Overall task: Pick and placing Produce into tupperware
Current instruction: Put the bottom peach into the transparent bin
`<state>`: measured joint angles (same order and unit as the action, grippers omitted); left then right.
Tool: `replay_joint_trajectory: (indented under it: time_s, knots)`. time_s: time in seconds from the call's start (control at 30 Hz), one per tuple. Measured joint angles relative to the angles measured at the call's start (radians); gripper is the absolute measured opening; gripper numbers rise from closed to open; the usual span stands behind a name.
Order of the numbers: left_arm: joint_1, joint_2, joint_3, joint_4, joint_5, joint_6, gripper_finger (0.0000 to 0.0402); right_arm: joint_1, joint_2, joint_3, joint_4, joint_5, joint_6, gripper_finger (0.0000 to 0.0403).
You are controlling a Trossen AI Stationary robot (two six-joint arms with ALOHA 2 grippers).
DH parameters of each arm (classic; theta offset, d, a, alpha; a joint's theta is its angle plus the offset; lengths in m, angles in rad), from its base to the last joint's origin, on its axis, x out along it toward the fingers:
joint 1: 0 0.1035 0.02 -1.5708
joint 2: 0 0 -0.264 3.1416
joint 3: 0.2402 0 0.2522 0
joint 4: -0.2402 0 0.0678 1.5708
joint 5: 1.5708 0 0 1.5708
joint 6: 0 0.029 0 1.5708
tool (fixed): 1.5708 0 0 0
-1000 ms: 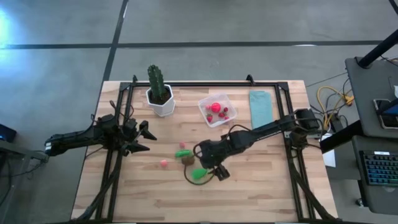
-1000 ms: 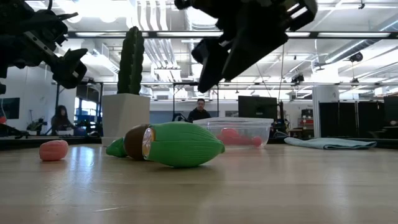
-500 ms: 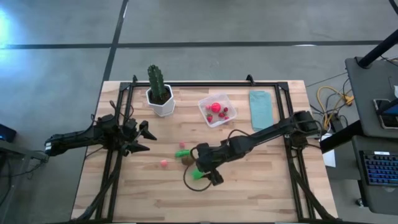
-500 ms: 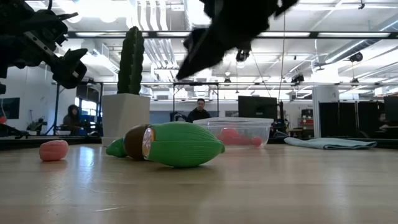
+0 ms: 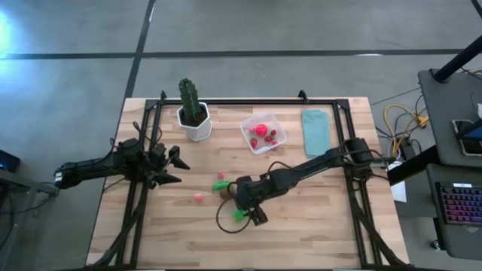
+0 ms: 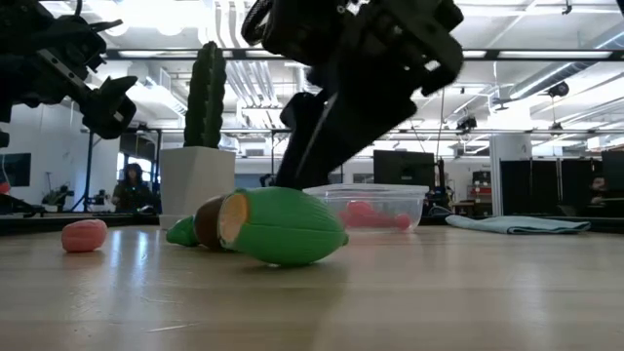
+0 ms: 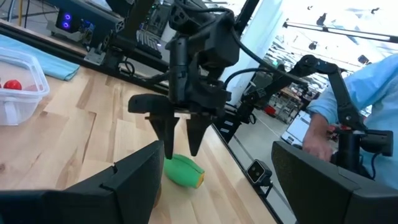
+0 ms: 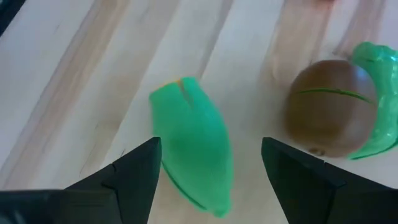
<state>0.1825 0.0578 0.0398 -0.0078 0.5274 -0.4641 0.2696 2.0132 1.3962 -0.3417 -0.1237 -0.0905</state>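
Observation:
My right gripper [image 5: 247, 213] is open, low over the green oblong piece [image 8: 196, 155], with one finger on each side of it. That piece lies on its side on the wood [image 6: 283, 226], also in the left wrist view [image 7: 181, 172]. Close by lie the brown ball [image 8: 326, 115], a second green piece [image 5: 220, 184] and a pink piece [image 5: 199, 198]. The clear tupperware [image 5: 247, 124] stands farther back with red pieces [image 5: 261, 129] inside. My left gripper [image 5: 179, 167] waits open near the table's left edge. My right gripper comes at the green oblong piece from above, pointing down, with its fingers [image 7: 168, 146] astride the piece's middle and across its length. The piece lies on the table. Whether a finger touches it, I cannot tell.
A tall green cactus in a white pot [image 5: 192, 105] stands at the far left, and a light blue folded cloth [image 5: 316, 129] lies at the far right. A black frame rims the table. A person in a light blue sleeve [image 7: 348, 93] is beyond the table.
My right gripper has moved toward the table's left and near edge and come down from well above the green oblong piece until its fingers stand around it. The piece has turned slightly on the table, showing more of its yellow cut end to the low view.

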Motion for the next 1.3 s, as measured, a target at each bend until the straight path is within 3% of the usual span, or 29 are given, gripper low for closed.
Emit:
replay_joint_trajectory:
  time_s: [0.37, 0.6, 1.3]
  knots:
    - [0.000, 0.000, 0.000, 0.000, 0.000, 0.000, 0.0283, 0.016, 0.002, -0.033, 0.017, -0.006, -0.169, 0.0270]
    - [0.000, -0.001, 0.000, 0.000, 0.000, 0.000, 0.0283, 0.017, 0.002, -0.052, 0.067, -0.006, -0.171, 0.0270]
    - [0.000, -0.001, 0.000, 0.000, 0.000, 0.000, 0.0283, 0.016, 0.002, -0.089, 0.183, 0.021, 0.183, 0.0270]
